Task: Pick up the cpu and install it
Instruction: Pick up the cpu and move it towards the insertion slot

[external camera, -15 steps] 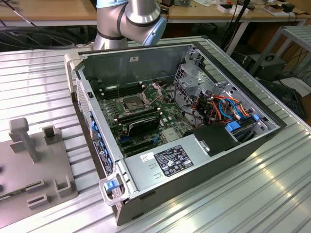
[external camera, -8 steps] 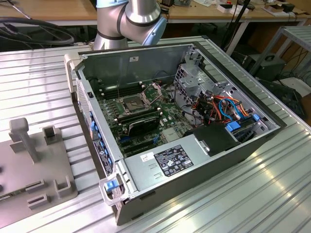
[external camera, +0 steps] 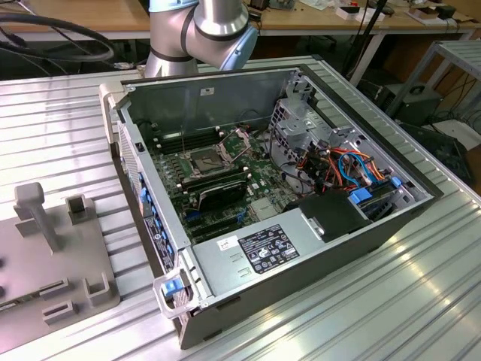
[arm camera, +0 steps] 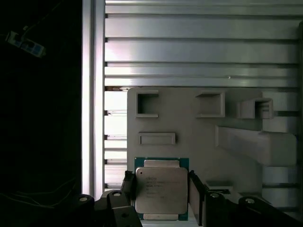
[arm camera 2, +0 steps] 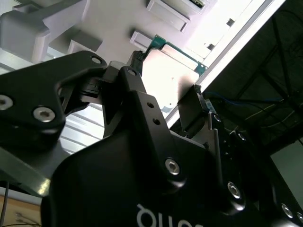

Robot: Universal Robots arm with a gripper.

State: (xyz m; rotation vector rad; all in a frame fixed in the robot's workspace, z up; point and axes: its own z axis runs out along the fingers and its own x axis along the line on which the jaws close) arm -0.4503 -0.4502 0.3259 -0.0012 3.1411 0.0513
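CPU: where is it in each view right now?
First wrist view: the cpu sits between the gripper fingers, over the grey fixture plate.
Second wrist view: the cpu is the bright green-edged square between those fingers, fixture plate behind.
Exterior view: shared landmark, the fixture plate, at the exterior view's left.

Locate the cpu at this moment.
In the first wrist view, the cpu is clamped in the gripper, over the grey fixture plate.

Open-topped case point(external camera: 210, 98), cables point(external camera: 338, 165) near socket point(external camera: 204, 160)
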